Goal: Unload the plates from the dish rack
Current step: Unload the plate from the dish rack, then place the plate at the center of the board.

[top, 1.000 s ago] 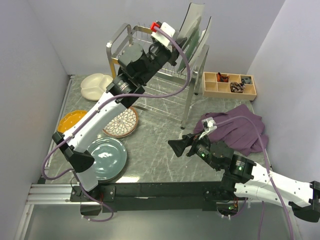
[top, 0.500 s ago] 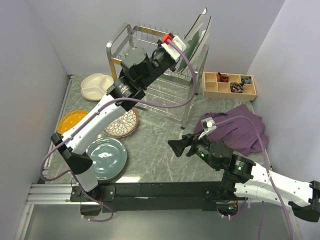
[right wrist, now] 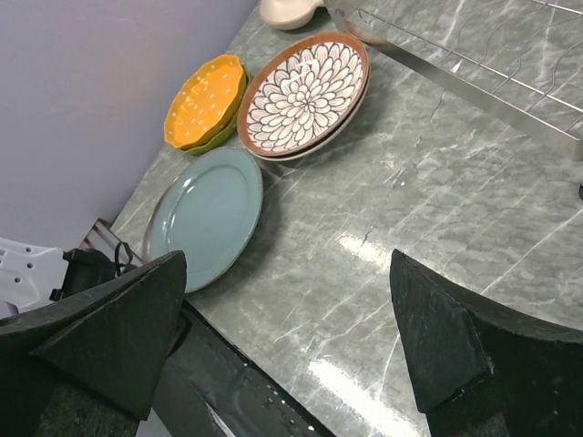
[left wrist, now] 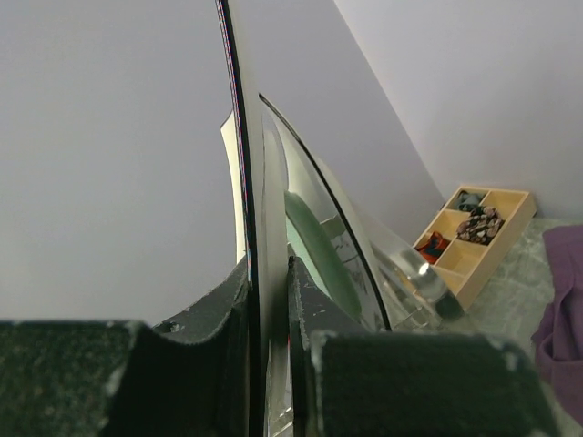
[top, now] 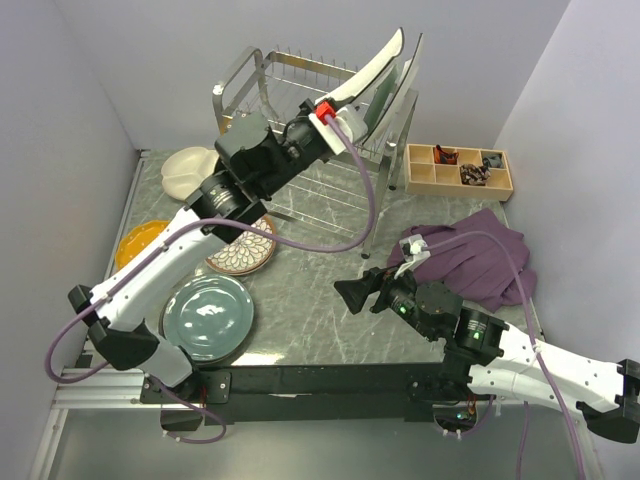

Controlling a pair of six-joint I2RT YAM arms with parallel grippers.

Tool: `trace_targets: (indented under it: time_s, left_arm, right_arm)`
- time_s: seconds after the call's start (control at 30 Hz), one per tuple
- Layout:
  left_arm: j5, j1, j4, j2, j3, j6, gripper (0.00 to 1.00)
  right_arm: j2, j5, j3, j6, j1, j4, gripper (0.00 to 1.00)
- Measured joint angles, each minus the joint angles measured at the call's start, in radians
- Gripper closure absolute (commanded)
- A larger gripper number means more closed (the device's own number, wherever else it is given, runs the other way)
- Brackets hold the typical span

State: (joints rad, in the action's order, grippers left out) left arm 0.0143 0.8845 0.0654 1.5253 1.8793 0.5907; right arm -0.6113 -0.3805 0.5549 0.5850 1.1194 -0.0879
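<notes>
Left of frame, flat on the table: orange-yellow plate (top: 140, 240), cream divided plate (top: 192, 168), grey-blue plate (top: 208, 318), brown petal plate (top: 243, 245).
Upper centre: dish rack (top: 300, 75). The left gripper (top: 343, 103) is pinched narrowly on the rim of a white plate (top: 380, 58), tilted over the rack's right end. A pale green plate (top: 392, 90) stands beside it.
Handling: likely rigid, glazed, slippery and breakable; a rim grip suits.
Lower centre-right: right gripper (top: 355, 293), spread wide, empty.
</notes>
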Motion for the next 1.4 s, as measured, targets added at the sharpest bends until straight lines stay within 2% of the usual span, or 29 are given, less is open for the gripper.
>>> trace_targets:
  time_s: [0.2, 0.33, 0.7, 1.0, 1.4]
  left_arm:
    - [-0.042, 0.019, 0.021, -0.038, -0.027, 0.079, 0.99]
    - [-0.106, 0.072, 0.029, -0.071, -0.066, 0.156, 0.99]
    - [-0.348, 0.332, 0.057, -0.229, -0.197, 0.348, 0.99]
    - [-0.674, 0.554, -0.058, -0.349, -0.402, 0.531, 0.99]
    - [-0.967, 0.791, -0.190, -0.441, -0.578, 0.629, 0.99]
  right_arm:
    - [-0.001, -0.002, 0.000, 0.000, 0.000, 0.000, 0.02]
    - [0.001, -0.005, 0.000, 0.000, 0.000, -0.001, 0.02]
    - [0.066, -0.021, 0.000, 0.001, 0.000, -0.004, 0.02]
    - [0.158, -0.027, 0.027, 0.054, 0.000, -0.090, 0.02]
    - [0.342, -0.052, 0.053, 0.163, 0.000, -0.233, 0.02]
